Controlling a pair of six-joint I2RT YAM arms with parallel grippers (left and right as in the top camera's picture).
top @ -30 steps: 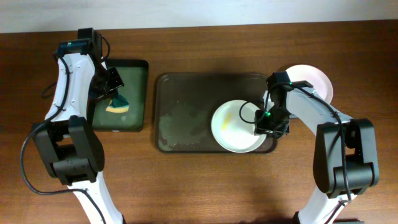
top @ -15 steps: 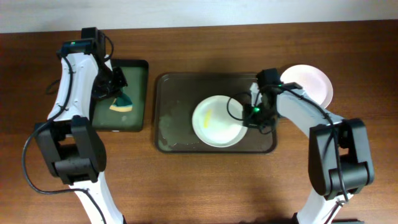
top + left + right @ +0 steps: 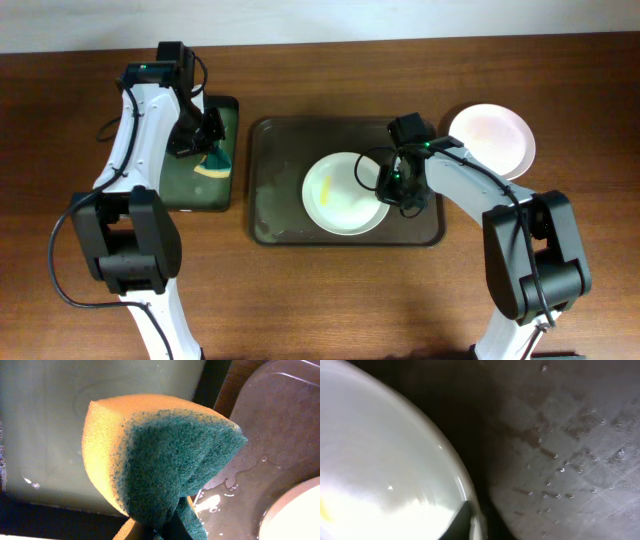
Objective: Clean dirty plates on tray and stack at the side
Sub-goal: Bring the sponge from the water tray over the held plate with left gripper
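Note:
A white plate (image 3: 345, 193) with a yellow smear lies on the dark brown-grey tray (image 3: 275, 185), in its middle. My right gripper (image 3: 388, 187) is shut on the plate's right rim; the rim (image 3: 465, 490) and both dark fingertips (image 3: 457, 522) show in the right wrist view. A second white plate (image 3: 492, 140) lies on the table right of the tray. My left gripper (image 3: 205, 150) is shut on a yellow-and-green sponge (image 3: 160, 462) and holds it over the right edge of the green tray (image 3: 180, 185). A third plate is not in view.
The tray's surface is wet with droplets (image 3: 560, 480). The small dark green tray lies left of the big tray, with a narrow strip of brown wooden table (image 3: 320, 290) between them.
My right gripper has dragged the smeared plate leftwards across the tray. My left gripper has carried the sponge right, towards the green tray's right edge.

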